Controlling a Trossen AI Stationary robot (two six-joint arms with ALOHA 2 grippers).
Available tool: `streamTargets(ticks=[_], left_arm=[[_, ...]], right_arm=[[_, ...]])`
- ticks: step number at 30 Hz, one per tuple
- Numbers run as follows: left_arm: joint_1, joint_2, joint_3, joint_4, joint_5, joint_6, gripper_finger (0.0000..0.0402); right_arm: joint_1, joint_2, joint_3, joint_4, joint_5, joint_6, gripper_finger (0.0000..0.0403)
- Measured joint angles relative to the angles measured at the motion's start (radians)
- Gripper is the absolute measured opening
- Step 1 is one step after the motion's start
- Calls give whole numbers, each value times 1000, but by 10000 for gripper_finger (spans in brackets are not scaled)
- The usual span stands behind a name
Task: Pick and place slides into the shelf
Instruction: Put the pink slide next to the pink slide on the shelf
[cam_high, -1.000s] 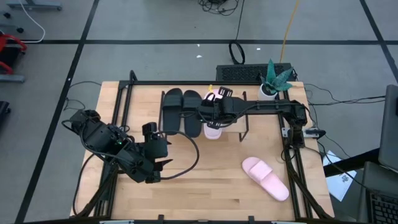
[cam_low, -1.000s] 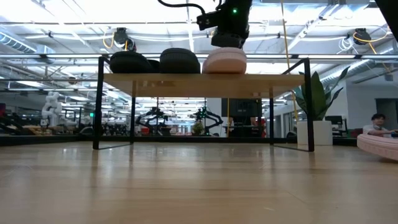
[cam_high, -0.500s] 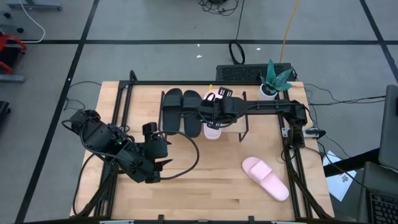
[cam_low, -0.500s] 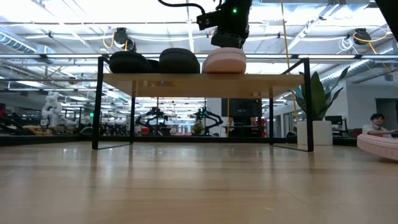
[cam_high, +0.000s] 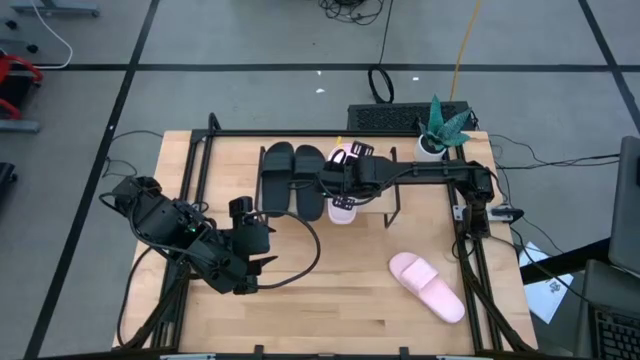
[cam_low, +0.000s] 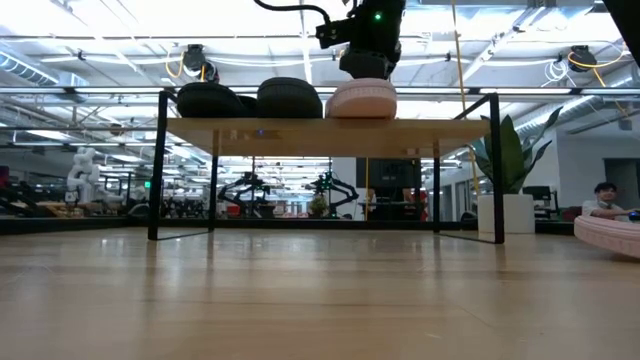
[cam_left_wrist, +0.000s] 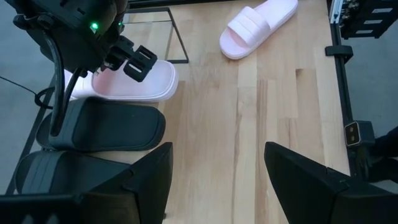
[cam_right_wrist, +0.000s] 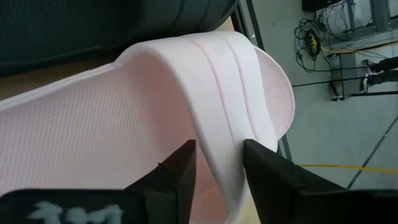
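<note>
Two black slides and one pink slide lie side by side on the shelf's plank top. My right gripper hovers over the pink slide, open, with one finger on either side of the strap's side edge. A second pink slide lies sole down on the table near its right front. My left gripper stands open over the table's left half, nothing between its fingers. My right gripper comes slanting down from above, its two fingers standing astride the side edge of the pink slide's strap. Whether the fingers touch the strap, I cannot tell. The slide lies flat on the shelf's plank.
A potted plant stands at the table's far right corner, to the right of the shelf. The shelf's right part is bare plank. Black frame rails run along the table's left and right edges.
</note>
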Motion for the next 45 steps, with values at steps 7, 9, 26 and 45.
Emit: streamTargets(ticks=[7, 9, 26, 45], left_arm=[[0, 0, 0, 0, 0, 0, 253], [0, 0, 0, 0, 0, 2, 253], [0, 0, 0, 0, 0, 5, 253], [0, 0, 0, 0, 0, 25, 253]], right_arm=[[1, 0, 0, -18, -2, 4, 125], [2, 0, 0, -24, -2, 3, 125], [14, 0, 0, -27, -5, 4, 126], [20, -72, 0, -24, -81, 31, 126]])
